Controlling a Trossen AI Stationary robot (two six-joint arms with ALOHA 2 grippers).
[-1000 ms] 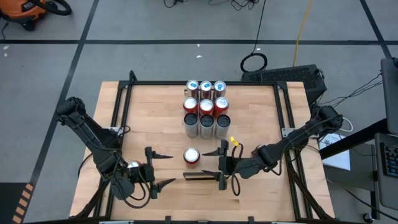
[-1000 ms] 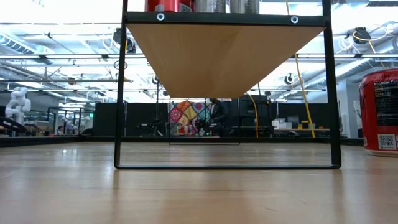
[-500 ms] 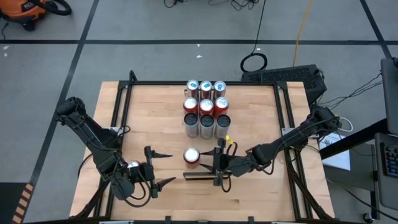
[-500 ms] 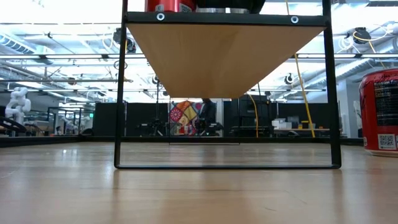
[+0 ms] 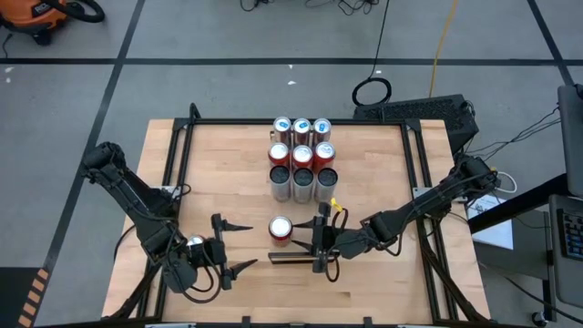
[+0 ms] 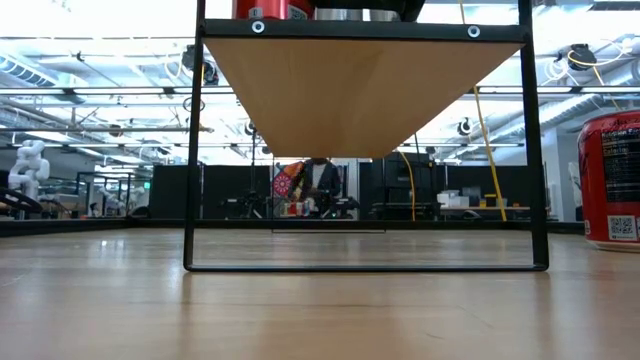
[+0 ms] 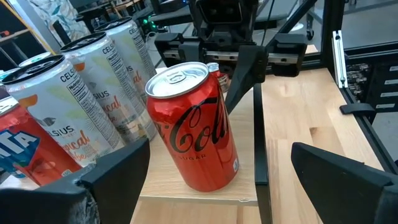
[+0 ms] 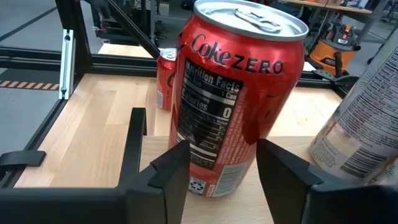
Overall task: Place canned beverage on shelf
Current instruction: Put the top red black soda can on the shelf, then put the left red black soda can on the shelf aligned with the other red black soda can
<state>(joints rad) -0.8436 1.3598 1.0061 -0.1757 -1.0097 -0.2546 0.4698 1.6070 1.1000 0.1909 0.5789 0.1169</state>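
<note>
Red Coke Zero aluminium can (image 8: 239, 99) stands upright on pale wood shelf panel (image 7: 186, 190), in front of right pincer (image 8: 224, 171) fingertips, partly closed, contact unclear. Left pincer (image 7: 214, 180) wide open, empty, facing it. Step: fingertips at can's side. Next: open right pincer, leave can on panel.

In the low view, a red can (image 6: 612, 180) is cut off by the right edge, and cans atop the shelf (image 6: 360, 85) are cropped by the top edge.
</note>
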